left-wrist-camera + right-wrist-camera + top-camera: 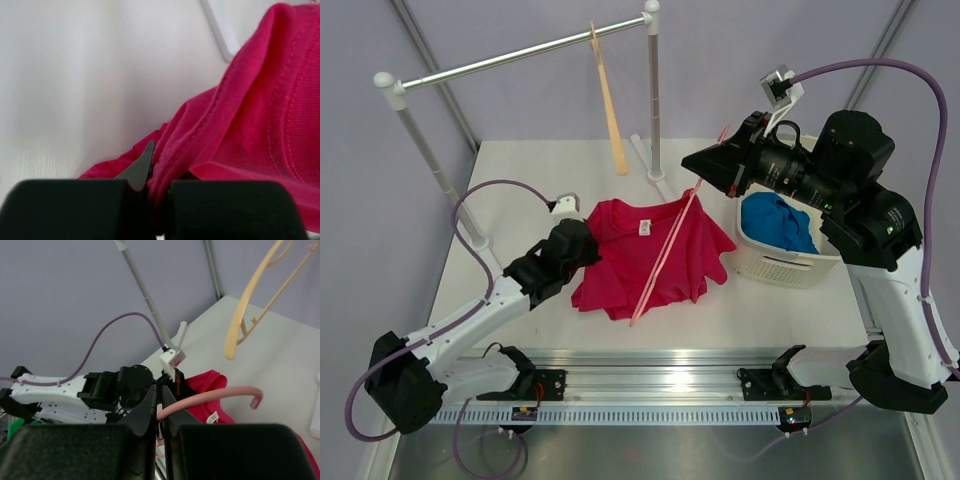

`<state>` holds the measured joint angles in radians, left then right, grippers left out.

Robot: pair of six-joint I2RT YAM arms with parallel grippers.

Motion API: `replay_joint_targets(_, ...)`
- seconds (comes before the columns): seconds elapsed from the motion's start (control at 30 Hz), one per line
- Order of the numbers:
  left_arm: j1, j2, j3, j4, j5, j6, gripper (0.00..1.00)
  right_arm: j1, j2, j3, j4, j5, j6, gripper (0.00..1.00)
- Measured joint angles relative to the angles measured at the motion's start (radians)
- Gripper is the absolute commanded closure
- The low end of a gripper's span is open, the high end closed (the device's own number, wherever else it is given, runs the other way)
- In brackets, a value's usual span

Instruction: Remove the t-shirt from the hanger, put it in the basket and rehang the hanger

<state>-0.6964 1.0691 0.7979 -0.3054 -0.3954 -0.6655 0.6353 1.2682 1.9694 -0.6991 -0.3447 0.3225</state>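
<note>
Left claw (pixel 154 187) pinching t-shirt (pixel 260 120) hem, arm low, right claw (pixel 161 407) clamping pink hanger (pixel 212 395), raised

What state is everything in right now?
t-shirt, held up over the table, one edge pinched.
pink hanger, hook end lifted, slanting across the t-shirt.
left gripper, shut on the t-shirt.
right gripper, shut on the pink hanger.
tan hanger, hanging on the rail.
basket, holding blue cloth.
</note>
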Motion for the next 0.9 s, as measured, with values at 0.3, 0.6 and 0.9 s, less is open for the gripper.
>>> replay_joint_targets(0.3, 0.078, 0.121, -0.008, -0.008, 0.005, -0.020, 1.00, -0.001, -0.015, 0.022, 0.003, -0.091, -0.008, 1.00)
replay_joint_targets(0.6, 0.080, 0.038, 0.068, -0.085, 0.138, 0.041, 0.01, -0.002, -0.087, 0.011, -0.062, -0.057, -0.060, 1.00)
replay_joint_targets(0.9, 0.081, -0.310, 0.296, -0.173, 0.447, 0.173, 0.01, -0.003, -0.209, -0.269, -0.102, 0.022, -0.148, 1.00)
